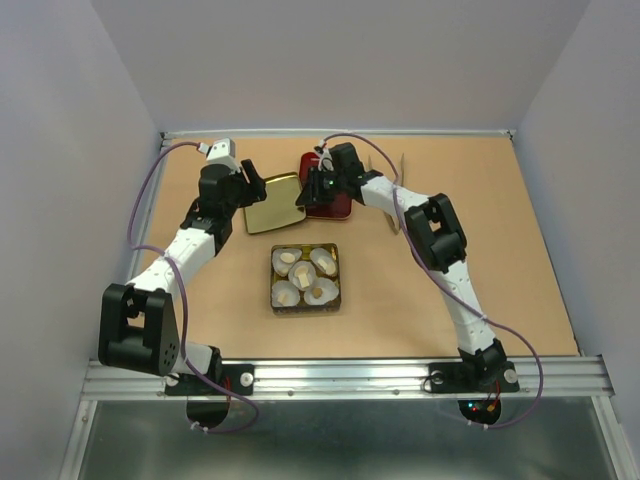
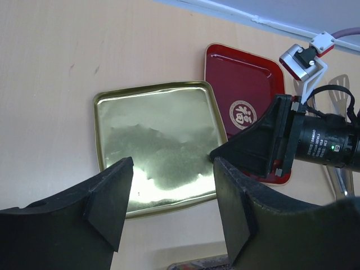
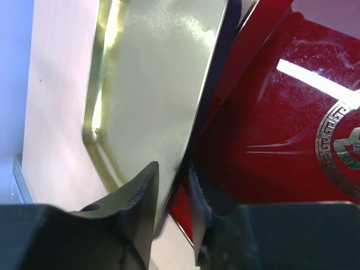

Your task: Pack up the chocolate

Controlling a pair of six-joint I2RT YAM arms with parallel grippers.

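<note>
The chocolate (image 1: 291,258) lies as small cream and light-brown pieces in five white paper cups inside a dark square box (image 1: 276,303) at the table's middle. A gold lid (image 1: 273,203) lies inside-up beyond the box, next to a red tin part (image 1: 335,205). My right gripper (image 3: 173,169) has its jaws drawn narrow over the gold lid's (image 3: 152,73) right rim, where it meets the red part (image 3: 270,140). My left gripper (image 2: 171,169) is open and empty, hovering over the left edge of the gold lid (image 2: 157,140). The right gripper (image 2: 216,153) shows there too.
Long metal tweezers (image 1: 396,190) lie right of the red part, also visible in the left wrist view (image 2: 339,104). The table's back wall runs just behind the lids. Both arms crowd the far middle of the table.
</note>
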